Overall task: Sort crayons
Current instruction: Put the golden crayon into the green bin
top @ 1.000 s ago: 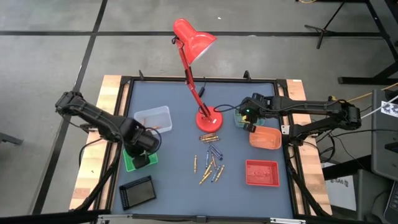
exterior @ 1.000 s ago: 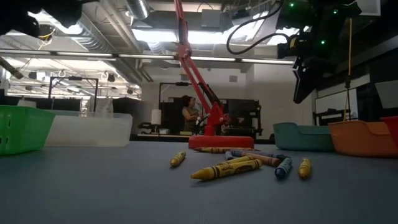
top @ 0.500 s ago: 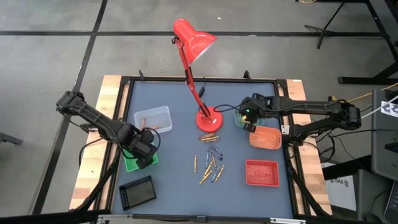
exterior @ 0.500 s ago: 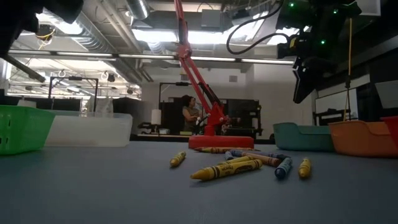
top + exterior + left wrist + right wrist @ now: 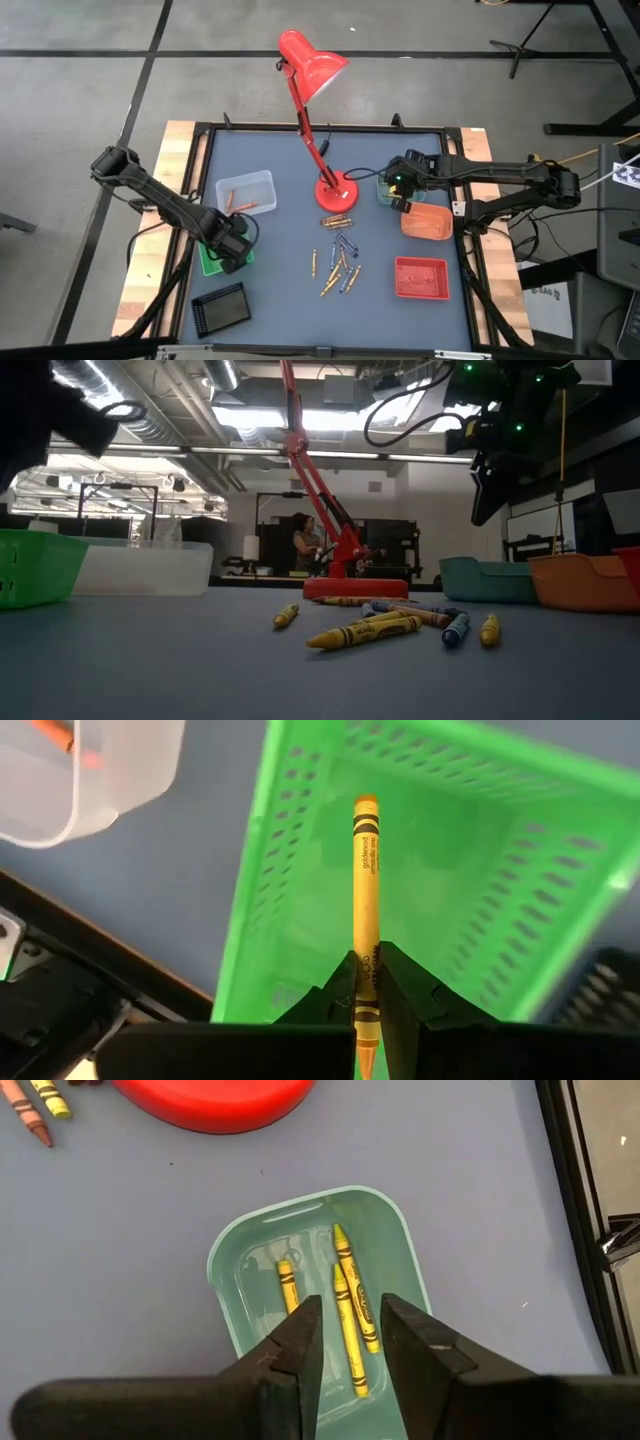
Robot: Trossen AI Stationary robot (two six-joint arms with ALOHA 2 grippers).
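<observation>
My left gripper [image 5: 366,963] hangs over the green basket [image 5: 300,870] at the table's left, shut on a yellow-orange crayon [image 5: 366,870]. In the high view this gripper [image 5: 228,250] covers much of the basket [image 5: 208,264]. Loose crayons [image 5: 338,262] of several colours lie flat in a heap on the blue mat at mid-table, also seen in the low view [image 5: 390,622]. My right gripper [image 5: 350,1315] stands open above the teal tray [image 5: 225,1250], where three yellow crayons [image 5: 350,1285] lie. It touches nothing. My left gripper pinches the crayon between its two fingers near the crayon's pointed end [image 5: 366,982]. The fingers point down from above and run across the crayon. The crayon lies about level, its long free part [image 5: 366,840] reaching out sideways past the fingertips over the basket's opening.
A clear tray [image 5: 247,190] holding orange crayons [image 5: 238,205] sits beyond the green basket, and a black tray [image 5: 221,308] sits nearer. The red lamp's base [image 5: 336,192] stands at mid-table. An orange tray [image 5: 427,222] and a red tray [image 5: 421,277] sit on the right.
My left gripper has sunk toward the green basket with the crayon, shifting slightly toward the table's near edge, so more of the clear tray shows. My right arm has kept still.
</observation>
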